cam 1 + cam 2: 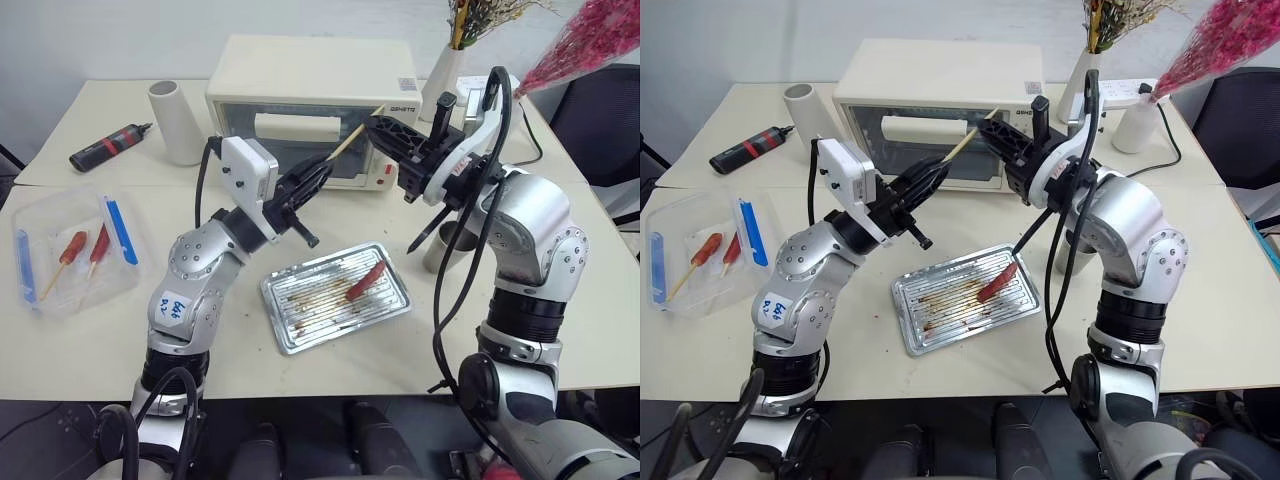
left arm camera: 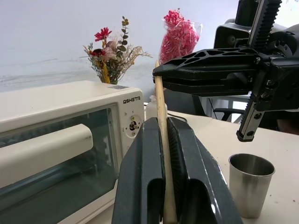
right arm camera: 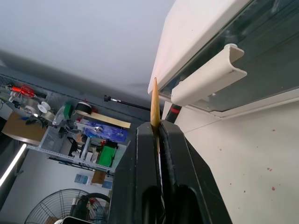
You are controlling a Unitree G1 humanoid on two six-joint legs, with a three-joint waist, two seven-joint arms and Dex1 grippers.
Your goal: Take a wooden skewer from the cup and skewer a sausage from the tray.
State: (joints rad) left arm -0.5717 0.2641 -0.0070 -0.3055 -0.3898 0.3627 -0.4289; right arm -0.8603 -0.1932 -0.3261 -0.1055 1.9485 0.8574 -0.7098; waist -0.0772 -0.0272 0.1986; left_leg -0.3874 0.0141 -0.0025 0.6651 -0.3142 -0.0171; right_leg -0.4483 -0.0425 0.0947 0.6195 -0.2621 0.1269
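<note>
The wooden skewer (image 1: 351, 137) hangs level-ish in the air in front of the toaster oven, held at both ends. My left gripper (image 1: 318, 175) is shut on its lower end, and the stick (image 2: 161, 140) runs up between the fingers. My right gripper (image 1: 376, 124) is shut on the upper end, with the pointed tip (image 3: 154, 102) poking out past its fingers. Below, one red-brown sausage (image 1: 365, 281) lies on the silver tray (image 1: 300, 325). The steel cup (image 2: 251, 184) stands on the table to the right of the tray, partly behind my right arm (image 1: 445, 245).
A cream toaster oven (image 1: 310, 70) stands at the back, with a white cylinder (image 1: 178, 122) and a red-black tool (image 1: 108, 146) to its left. A clear plastic box (image 1: 60, 215) at far left holds skewered sausages. Vases of flowers (image 1: 443, 80) stand back right.
</note>
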